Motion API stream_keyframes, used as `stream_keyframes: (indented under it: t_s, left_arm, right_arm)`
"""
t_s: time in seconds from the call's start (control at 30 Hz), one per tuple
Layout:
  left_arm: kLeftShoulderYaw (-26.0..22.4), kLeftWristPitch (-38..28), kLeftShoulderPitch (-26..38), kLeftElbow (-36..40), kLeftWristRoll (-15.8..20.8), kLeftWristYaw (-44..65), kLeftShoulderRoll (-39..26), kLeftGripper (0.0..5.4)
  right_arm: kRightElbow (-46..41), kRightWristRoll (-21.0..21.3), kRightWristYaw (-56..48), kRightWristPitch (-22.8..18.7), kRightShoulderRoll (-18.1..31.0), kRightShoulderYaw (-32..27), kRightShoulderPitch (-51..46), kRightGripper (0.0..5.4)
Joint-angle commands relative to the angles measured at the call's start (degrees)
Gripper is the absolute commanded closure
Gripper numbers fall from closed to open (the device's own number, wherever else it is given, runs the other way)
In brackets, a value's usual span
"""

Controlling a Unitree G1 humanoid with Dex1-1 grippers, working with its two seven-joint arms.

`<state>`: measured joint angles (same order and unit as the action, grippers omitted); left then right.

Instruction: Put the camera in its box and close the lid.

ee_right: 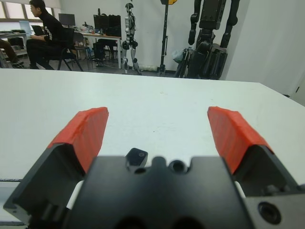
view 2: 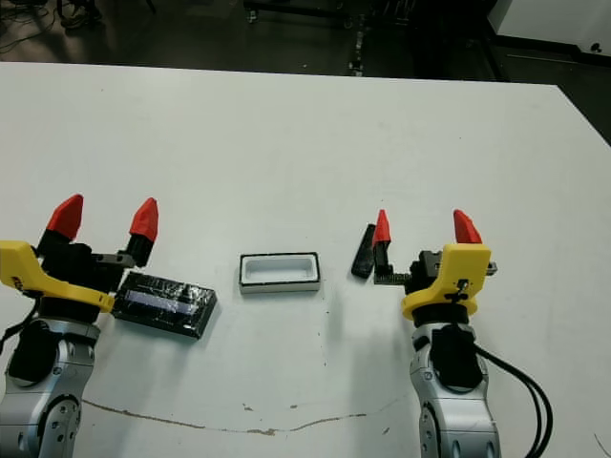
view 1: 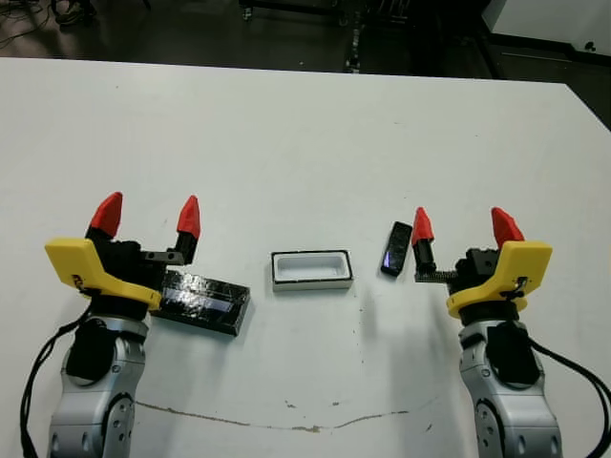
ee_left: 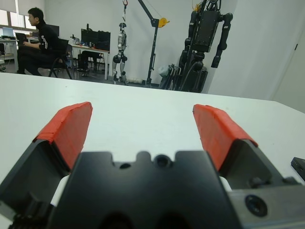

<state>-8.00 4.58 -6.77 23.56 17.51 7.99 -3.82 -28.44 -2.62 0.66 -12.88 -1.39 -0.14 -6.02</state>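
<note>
On the white tabletop [view 1: 305, 143] the box [view 1: 311, 270] sits uncovered near the middle, between the two arms, its white inside showing within the thin dark rim. The camera [view 1: 395, 249] lies on the tabletop to the right of the box, apart from it, just beside the inner finger of the right tool [view 1: 464, 229]. The lid [view 1: 203, 301] lies flat to the left of the box, partly under the left tool [view 1: 147, 217], its crinkly black surface catching light.

Both tools have their red-tipped fingers spread apart and hold nothing.

The head views give the whole layout, while the wrist views look low across the tabletop into the room. The left wrist view catches only a dark corner at its edge, probably the camera [ee_left: 299, 167], and shows neither the lid nor the box. The right wrist view shows a small dark piece [ee_right: 137, 156] between its fingers; I cannot tell what it is. Both wrist views show a seated person [ee_left: 37, 36] at a desk and standing humanoid robots [ee_right: 210, 36] beyond.
</note>
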Motion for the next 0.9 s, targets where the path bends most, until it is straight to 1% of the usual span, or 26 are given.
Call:
stream_keyframes:
  t_s: [0.03,0.2,0.27,0.5,0.77,0.9]
  left_arm:
    - [-0.07,0.02,-0.25,-0.38,-0.39,-0.49,0.06,0.01]
    - [0.12,-0.29,-0.41,-0.65,-1.23,-0.98,0.02,0.01]
    - [0.13,-0.16,-0.51,-0.68,-0.97,-0.77,0.0,0.01]
    - [0.26,0.26,-0.45,-0.59,-0.55,-0.39,-0.08,0.01]
    - [0.31,0.95,-0.33,-0.32,-0.11,-0.51,-0.18,0.01]
    - [0.19,1.81,-0.43,0.37,0.53,-0.77,-0.11,0.01]
  right_arm:
    - [0.11,-0.29,0.06,-0.56,0.24,-0.36,-0.53,0.0]
    - [0.05,-0.49,-0.13,-0.9,0.26,-0.25,-0.59,0.0]
    - [-0.14,-0.48,-0.19,-1.36,0.31,-0.13,-0.62,0.0]
    - [-0.69,1.39,2.02,-4.53,-0.98,1.23,1.37,0.0]
    - [1.94,5.31,6.62,-9.32,-4.47,4.38,9.7,0.0]
    - [4.95,5.24,8.14,-11.26,-7.1,4.52,14.14,0.0]
